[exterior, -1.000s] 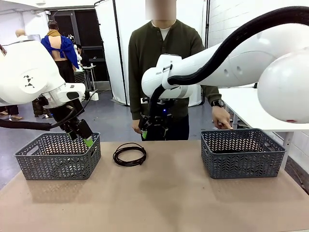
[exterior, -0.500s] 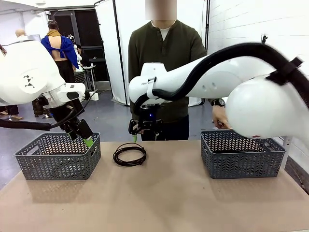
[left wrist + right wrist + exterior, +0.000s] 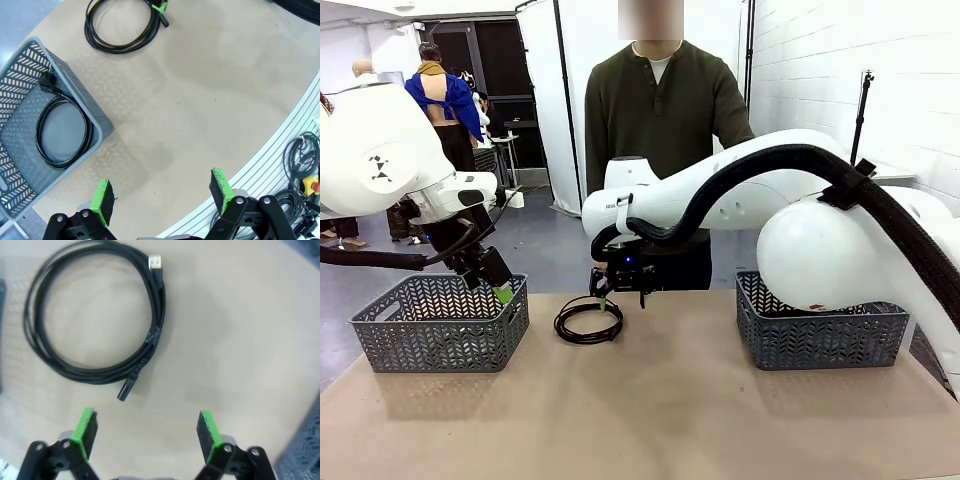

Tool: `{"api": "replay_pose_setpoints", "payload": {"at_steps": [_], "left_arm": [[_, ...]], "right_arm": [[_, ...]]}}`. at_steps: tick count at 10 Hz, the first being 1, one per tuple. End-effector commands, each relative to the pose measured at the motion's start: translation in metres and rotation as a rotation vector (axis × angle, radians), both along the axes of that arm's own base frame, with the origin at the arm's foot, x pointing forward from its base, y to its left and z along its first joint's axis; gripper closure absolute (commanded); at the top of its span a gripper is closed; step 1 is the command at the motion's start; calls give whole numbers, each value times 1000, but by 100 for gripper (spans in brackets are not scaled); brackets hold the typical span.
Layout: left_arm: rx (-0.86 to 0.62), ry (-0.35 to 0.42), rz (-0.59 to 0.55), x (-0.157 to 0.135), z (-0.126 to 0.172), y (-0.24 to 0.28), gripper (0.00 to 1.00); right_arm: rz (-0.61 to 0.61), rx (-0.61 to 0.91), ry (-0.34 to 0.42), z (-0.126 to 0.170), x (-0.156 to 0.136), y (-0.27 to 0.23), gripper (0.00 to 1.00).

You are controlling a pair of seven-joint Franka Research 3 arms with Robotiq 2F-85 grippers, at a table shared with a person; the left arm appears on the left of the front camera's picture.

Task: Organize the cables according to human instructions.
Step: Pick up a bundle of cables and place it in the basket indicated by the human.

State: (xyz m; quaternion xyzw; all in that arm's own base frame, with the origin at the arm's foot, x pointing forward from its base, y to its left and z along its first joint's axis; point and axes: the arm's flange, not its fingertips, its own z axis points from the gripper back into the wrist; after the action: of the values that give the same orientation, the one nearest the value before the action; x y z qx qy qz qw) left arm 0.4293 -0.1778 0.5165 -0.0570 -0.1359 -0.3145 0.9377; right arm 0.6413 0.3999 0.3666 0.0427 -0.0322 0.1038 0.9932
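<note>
- Coiled cable (image 3: pixel 588 320) flat on desk (image 3: pixel 650 420), between the baskets.
- Right pincer (image 3: pixel 620 297) released, hovering just above the coil's far rim.
- Left pincer (image 3: pixel 490 283) released, over left basket (image 3: pixel 440 335); right arm nearer.

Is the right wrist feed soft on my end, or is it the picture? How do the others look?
Right wrist view: blurred throughout, though the coiled cable stays readable. Left wrist view: sharp, with wide-angle bending at the table edge. Front view: evenly lit and in focus, soft shadows under the baskets.
</note>
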Motion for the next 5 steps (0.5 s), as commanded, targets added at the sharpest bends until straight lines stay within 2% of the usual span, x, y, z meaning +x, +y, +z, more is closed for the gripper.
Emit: {"api": "replay_pose_setpoints", "payload": {"at_steps": [1, 2, 5], "left_arm": [[-5, -12, 2, 1, 0, 0, 0], [-5, -12, 2, 1, 0, 0, 0], [-5, -12, 2, 1, 0, 0, 0]], "right_arm": [[-32, -12, 19, 3, 11, 9, 0], [0, 0, 0, 0, 0, 0, 0], [0, 0, 0, 0, 0, 0, 0]]}}
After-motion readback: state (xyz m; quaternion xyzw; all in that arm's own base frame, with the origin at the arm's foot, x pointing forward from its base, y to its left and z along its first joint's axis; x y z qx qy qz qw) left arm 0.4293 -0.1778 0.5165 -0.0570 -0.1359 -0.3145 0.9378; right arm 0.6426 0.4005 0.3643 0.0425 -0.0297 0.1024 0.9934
